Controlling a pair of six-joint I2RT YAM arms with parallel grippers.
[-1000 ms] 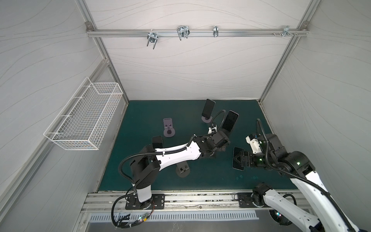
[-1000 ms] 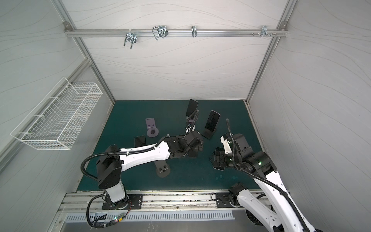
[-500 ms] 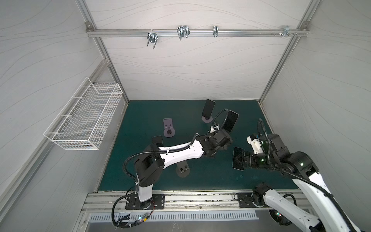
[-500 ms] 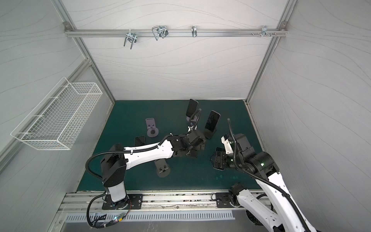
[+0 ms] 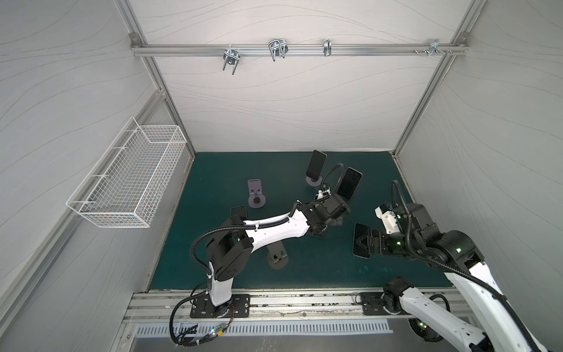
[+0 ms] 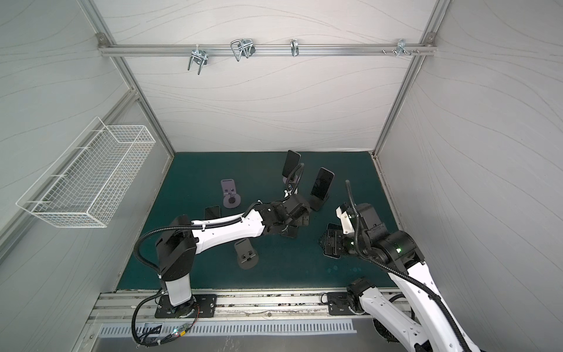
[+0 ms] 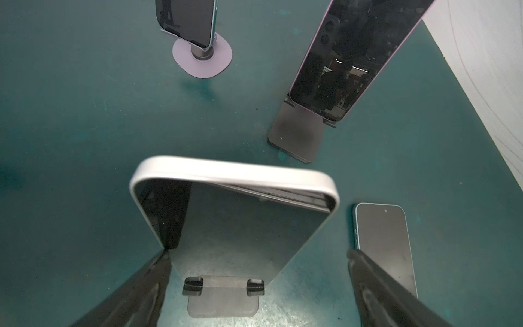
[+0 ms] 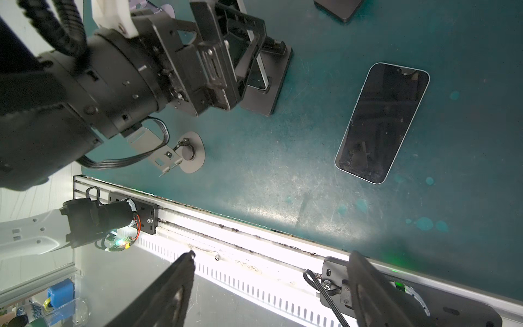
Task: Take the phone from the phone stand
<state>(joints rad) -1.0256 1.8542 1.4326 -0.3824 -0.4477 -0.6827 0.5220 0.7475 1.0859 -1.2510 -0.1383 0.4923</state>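
Black and spread wide, our left gripper (image 7: 259, 253) straddles the white-edged phone (image 7: 232, 223), which leans back in its dark phone stand (image 7: 223, 303) on the green desk (image 7: 85, 127). Our right gripper (image 8: 271, 263) hangs with jaws apart, empty, near a second phone (image 8: 382, 121) lying flat.

Both arms are white with fat black round joints (image 5: 231, 256). The left arm (image 5: 274, 233) has a black bumpy hose (image 5: 193, 251) running along it, held by little white ties (image 5: 257, 227), and its black foot plate (image 5: 240, 304) is screwed onto the metal rail (image 5: 304, 301). The right arm (image 5: 432, 315) (tiny green lights (image 5: 458, 250) glow on its joints) stands on the same rail and wears the same hose. The right gripper (image 8: 273, 256) has two flat, black, scuffed fingers (image 8: 169, 291).
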